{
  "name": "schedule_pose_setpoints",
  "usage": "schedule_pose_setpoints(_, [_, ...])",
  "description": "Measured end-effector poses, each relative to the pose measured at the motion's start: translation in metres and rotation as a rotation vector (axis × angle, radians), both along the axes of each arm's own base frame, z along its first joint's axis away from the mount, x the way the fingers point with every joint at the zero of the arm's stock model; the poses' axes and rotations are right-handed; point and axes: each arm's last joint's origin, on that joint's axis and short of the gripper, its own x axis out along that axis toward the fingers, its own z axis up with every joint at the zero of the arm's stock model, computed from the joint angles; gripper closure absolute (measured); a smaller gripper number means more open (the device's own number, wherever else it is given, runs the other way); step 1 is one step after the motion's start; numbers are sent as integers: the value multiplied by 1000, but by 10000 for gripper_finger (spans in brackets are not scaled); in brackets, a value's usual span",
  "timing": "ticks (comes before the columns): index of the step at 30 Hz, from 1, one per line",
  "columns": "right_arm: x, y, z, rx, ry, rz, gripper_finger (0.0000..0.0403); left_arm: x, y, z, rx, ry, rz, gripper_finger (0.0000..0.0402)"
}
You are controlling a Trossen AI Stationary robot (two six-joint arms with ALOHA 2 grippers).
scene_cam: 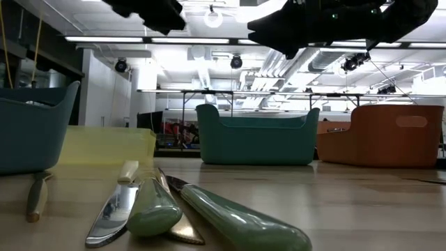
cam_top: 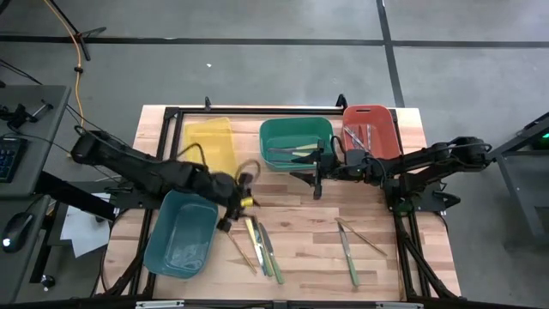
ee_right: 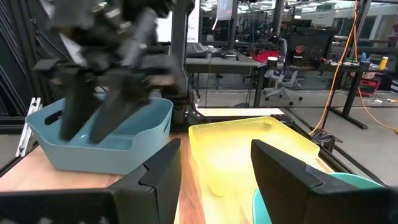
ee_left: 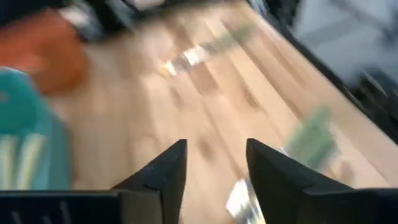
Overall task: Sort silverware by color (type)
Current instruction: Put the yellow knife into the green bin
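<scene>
High view: left gripper (cam_top: 230, 215), fingers apart and empty, sits just beside the silverware (cam_top: 262, 247) cluster lying lengthwise front-to-back on the table; right gripper (cam_top: 318, 182) open, farther off.

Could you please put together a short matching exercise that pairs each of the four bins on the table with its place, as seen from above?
Bins:
1. yellow bin
2. green bin
3. red bin
4. light-blue bin

Places:
A. far right of the back row
B. nearer the front, under the left arm
C. far left of the back row
D. middle of the back row

Pairs: 1-C, 2-D, 3-A, 4-B
</scene>
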Motion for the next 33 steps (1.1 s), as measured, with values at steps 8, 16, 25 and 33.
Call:
schedule_pose_setpoints(8, [0,0,-2,8,15,0,226,17,-50,-26,68,218,-186,202])
schedule_pose_setpoints(16, [0,0,-2,24,17,0,226,32,-76,-74,282,277,-340,206])
schedule_pose_setpoints(25, [0,0,-2,23,19,0,226,43,-74,-117,365,387,-365,208])
schedule_pose_setpoints(33, [0,0,-3,23,23,0,226,44,-74,-131,414,425,-422,208])
